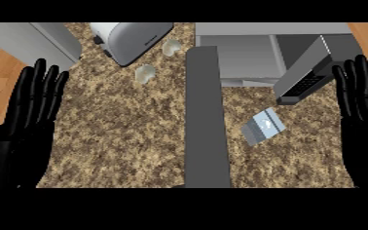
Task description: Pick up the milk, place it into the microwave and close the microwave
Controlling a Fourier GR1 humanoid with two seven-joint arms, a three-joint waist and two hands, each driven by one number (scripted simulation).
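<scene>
The milk carton (263, 126) lies tilted on the speckled bench (122, 136), in front of the microwave (244, 53), whose door (305, 73) stands open; its inside looks bare. A long grey bar (207, 122) runs down the middle of the bench, just left of the milk. A toaster (133, 39) and two small glasses (146, 73) stand at the back left. The left hand (32, 107) and the right hand (352, 102) rest at the edges, fingers straight, holding nothing.
</scene>
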